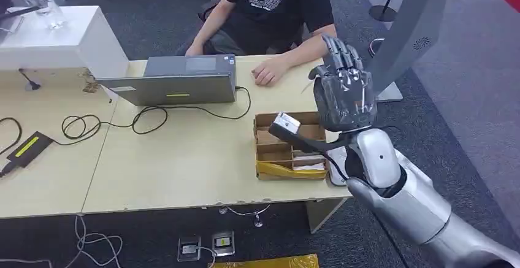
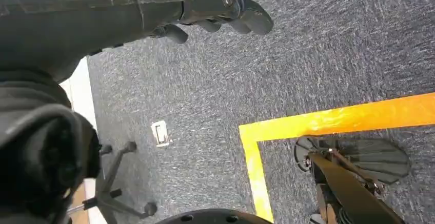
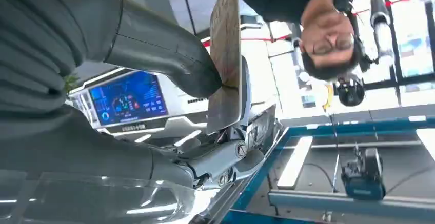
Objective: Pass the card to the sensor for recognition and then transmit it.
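My right hand (image 1: 343, 90) is raised, fingers pointing up, above the far right part of the desk. In the right wrist view its thumb and fingers (image 3: 169, 60) pinch a thin brownish card (image 3: 225, 55), seen nearly edge-on. Below and left of the hand, my wrist camera, a black piece with a white head, juts out over a cardboard box (image 1: 265, 151). The camera is fixed to my right wrist. My left hand (image 2: 220, 8) hangs over the carpet and holds nothing, its fingers loosely bent.
A person in a black shirt sits across the desk, one hand (image 1: 267, 72) resting on the top near my right hand. A grey laptop (image 1: 178, 81), black cables (image 1: 147, 118) and a power brick (image 1: 27, 148) lie to the left. A white counter (image 1: 55, 41) stands far left.
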Available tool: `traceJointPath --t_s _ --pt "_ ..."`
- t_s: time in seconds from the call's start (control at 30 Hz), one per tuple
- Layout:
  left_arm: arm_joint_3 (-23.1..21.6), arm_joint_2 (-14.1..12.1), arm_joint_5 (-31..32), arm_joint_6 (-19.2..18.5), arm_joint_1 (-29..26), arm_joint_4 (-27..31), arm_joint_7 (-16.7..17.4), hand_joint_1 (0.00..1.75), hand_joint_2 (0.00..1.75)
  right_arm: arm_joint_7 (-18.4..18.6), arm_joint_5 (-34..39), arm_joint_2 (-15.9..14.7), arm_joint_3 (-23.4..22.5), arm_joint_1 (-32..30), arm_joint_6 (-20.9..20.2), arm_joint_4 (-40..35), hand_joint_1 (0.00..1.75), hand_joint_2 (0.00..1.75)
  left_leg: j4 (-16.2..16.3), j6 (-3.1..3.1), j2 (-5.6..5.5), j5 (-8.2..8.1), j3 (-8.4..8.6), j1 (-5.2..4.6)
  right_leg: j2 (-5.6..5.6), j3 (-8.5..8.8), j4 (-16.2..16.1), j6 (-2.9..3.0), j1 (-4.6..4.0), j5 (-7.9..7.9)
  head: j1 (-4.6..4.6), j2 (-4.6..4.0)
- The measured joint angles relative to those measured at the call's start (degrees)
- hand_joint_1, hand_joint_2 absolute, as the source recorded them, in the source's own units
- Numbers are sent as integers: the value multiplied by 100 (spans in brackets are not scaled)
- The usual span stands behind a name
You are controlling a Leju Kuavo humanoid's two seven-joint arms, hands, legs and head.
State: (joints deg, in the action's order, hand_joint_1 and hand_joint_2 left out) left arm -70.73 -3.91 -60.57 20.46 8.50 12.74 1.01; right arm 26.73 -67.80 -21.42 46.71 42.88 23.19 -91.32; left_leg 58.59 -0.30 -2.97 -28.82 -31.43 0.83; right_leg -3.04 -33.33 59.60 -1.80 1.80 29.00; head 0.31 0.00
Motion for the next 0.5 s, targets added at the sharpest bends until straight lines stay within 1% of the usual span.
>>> traceJointPath --t_s 0.2,0.23,0.3,0.37,0.4,0.43,0.47,0.5 --pt "0 7 -4 7 0 0 0 0 0 -175 322 15 -22 36 264 -26 175 175 0 0 1 0 -2 -1 2 0 0 0 1 0 0 0" --pt "0 7 -2 7 1 0 0 0 0 -188 436 17 -22 45 271 -24 175 175 0 0 1 0 -2 -1 2 0 0 0 1 0 0 0" --pt "0 9 -7 9 5 0 0 0 0 -291 891 39 -24 47 365 -2 175 175 0 0 1 0 -3 0 3 -1 0 0 0 0 0 0" --pt "0 26 -20 24 12 0 0 0 0 -657 2169 134 -73 45 812 130 175 175 0 0 0 0 -4 0 3 -1 0 0 0 0 0 0" --pt "0 33 -20 35 22 0 0 0 0 -978 3153 210 -140 46 1118 281 175 175 0 0 1 0 -4 0 3 -1 0 0 0 0 0 0" --pt "0 42 -15 37 39 0 0 0 0 -1327 4309 300 -238 46 1379 475 175 175 0 0 1 0 -3 0 3 -1 0 0 0 0 0 0" --pt "0 50 2 37 57 0 0 0 0 -1574 5267 380 -325 45 1518 659 175 175 0 0 0 0 -3 0 4 -1 0 0 0 0 0 0" --pt "0 55 26 35 77 0 0 0 0 -1809 6208 450 -406 50 1545 830 175 175 0 0 -1 1 -4 0 4 -1 0 0 0 -1 0 0"
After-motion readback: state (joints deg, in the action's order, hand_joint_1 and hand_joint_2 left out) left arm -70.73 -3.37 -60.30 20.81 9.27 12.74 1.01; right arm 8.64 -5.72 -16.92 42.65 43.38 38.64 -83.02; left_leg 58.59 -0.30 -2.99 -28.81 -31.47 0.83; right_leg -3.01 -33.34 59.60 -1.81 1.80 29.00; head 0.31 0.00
